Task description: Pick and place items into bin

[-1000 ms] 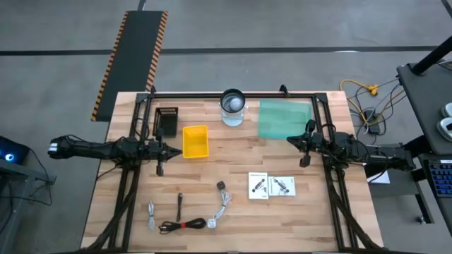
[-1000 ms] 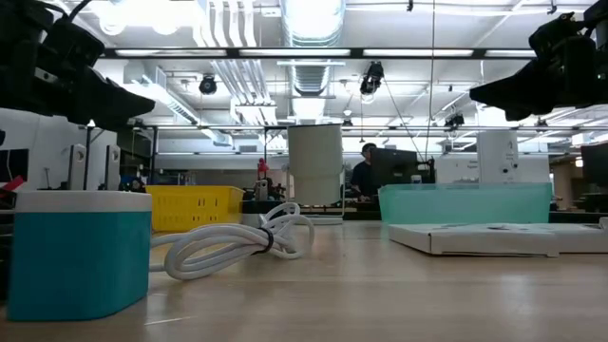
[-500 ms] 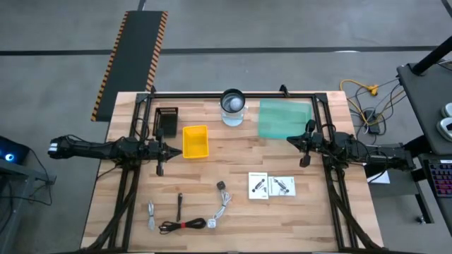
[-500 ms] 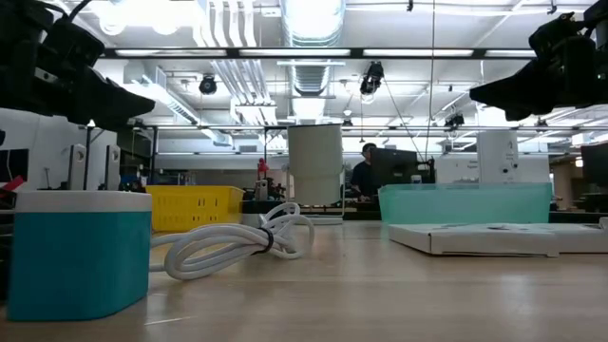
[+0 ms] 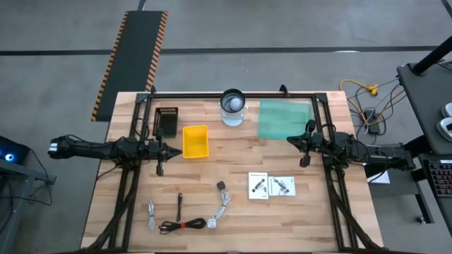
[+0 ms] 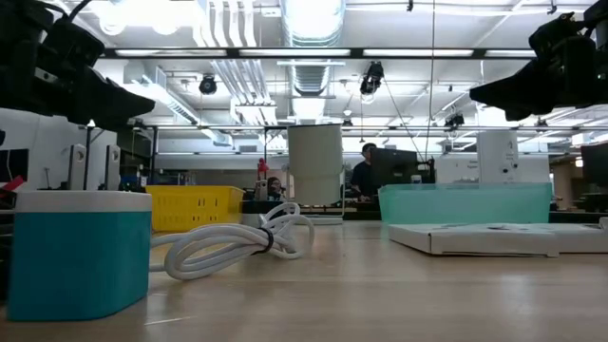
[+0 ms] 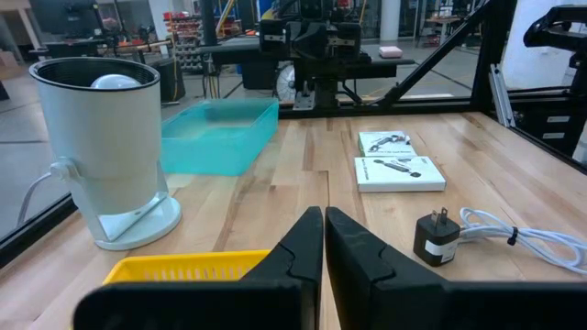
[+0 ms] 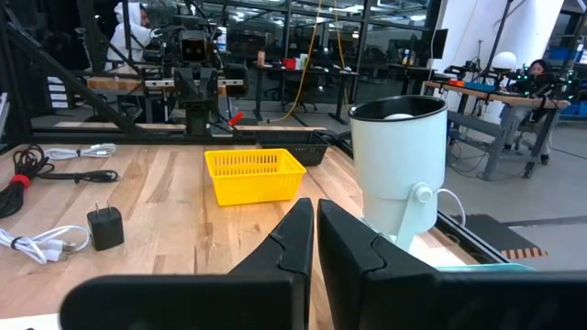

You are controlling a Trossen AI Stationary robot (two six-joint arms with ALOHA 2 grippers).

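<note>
Lying along the table's near edge, every item remains unplaced: grey cable (image 5: 151,215), stick (image 5: 179,206), black coil (image 5: 183,226), white cable (image 5: 223,205), then two flat boxes. Further back, left gripper (image 5: 162,152) and right gripper (image 5: 306,145) hover clenched and empty. Beyond them, the yellow bin (image 5: 195,141) and teal bin (image 5: 283,118) hold nothing. All picks remain.

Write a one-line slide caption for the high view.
Both arms wait at mid-table, yellow bin beside the left claw, two white boxes and loose cables untouched in front.
</note>
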